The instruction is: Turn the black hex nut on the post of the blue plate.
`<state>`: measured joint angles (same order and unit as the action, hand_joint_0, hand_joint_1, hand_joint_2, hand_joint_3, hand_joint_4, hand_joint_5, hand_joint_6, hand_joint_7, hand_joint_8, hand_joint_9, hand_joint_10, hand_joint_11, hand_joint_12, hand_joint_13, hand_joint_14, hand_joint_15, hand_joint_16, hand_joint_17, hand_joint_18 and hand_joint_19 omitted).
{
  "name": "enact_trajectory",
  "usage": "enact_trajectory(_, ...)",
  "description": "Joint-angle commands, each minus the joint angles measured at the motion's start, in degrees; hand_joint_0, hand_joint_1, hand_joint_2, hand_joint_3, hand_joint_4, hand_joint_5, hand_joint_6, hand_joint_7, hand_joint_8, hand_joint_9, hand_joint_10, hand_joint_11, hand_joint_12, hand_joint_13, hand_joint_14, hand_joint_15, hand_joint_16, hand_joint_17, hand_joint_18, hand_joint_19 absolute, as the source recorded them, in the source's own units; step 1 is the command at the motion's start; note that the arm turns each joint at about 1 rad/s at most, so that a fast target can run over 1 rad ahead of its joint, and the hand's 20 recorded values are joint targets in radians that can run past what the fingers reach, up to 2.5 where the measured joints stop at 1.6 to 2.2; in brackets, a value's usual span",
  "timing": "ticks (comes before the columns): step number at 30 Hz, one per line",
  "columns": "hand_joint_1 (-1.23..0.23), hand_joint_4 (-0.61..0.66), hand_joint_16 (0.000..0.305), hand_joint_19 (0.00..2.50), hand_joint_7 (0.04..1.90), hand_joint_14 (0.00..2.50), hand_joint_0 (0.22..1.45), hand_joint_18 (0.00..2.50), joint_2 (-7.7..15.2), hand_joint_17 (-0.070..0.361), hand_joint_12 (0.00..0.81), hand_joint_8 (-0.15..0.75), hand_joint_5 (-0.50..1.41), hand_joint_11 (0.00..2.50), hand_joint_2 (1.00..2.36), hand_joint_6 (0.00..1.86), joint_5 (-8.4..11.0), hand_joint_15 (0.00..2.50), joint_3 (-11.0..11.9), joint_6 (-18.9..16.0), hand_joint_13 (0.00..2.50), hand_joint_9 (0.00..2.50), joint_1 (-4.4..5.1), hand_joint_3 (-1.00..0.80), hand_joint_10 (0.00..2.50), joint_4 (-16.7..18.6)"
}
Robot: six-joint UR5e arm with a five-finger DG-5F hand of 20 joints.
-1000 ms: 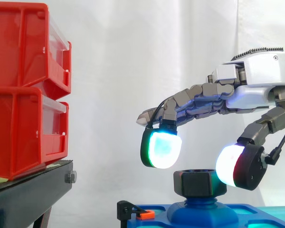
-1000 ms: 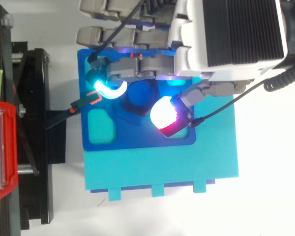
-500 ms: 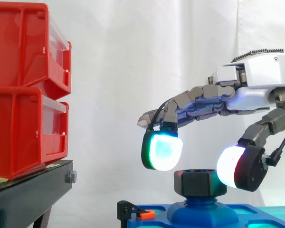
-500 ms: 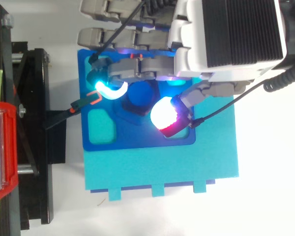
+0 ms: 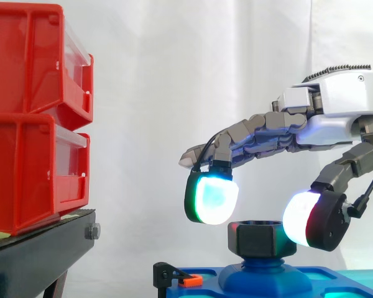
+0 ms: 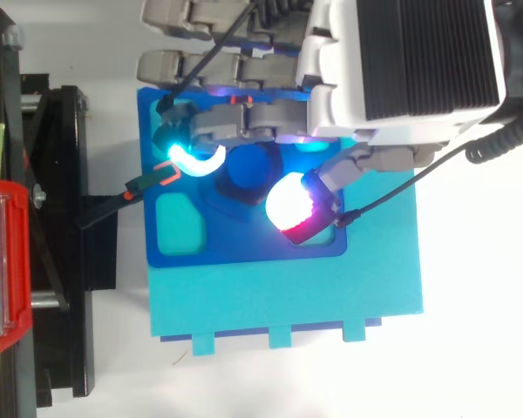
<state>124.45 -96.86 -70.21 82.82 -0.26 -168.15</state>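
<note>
Black and six-sided, the hex nut (image 5: 261, 239) sits atop the rounded blue post (image 5: 264, 273) of the dark blue plate (image 6: 244, 248). We see the grey-and-white robot hand (image 5: 336, 105) arched over it, fingers loosely bent and spread, gripping nothing. A cyan-glowing pad (image 5: 212, 197) hangs above the nut's left edge, and the thumb's white-and-red pad (image 5: 301, 217) is at its right. We judge that closing this high could make the pads slip off the rim.

hand (image 5: 342, 99) over blk hex nut (image 5: 261, 239) | pads (image 5: 212, 197) astride it | nut on blue post (image 5: 264, 276)
</note>
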Motion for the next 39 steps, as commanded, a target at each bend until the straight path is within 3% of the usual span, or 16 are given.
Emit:
enact_trajectory(1,-0.77,0.23,0.04,0.19,0.96,0.0,0.56,0.15,0.35,0.09,0.289,0.143,-0.2,0.09,1.0,0.5,-0.08,0.0,-0.02,-0.03,0.1,0.19,0.0,-0.5,0.0,0.11)
enact_trajectory(31,-0.75,0.23,0.04,0.21,0.96,0.0,0.56,0.14,0.79,0.09,0.289,0.145,-0.19,0.09,1.0,0.5,-0.35,0.01,-0.02,-0.03,0.1,0.19,-0.35,-0.5,0.0,-1.12)
enact_trajectory(39,-0.64,0.29,0.052,0.18,0.94,0.0,0.39,0.19,0.79,0.118,0.354,0.202,-0.2,0.11,1.0,0.5,-0.35,0.01,-0.02,0.06,0.12,0.2,-0.53,-0.5,0.0,-1.3)
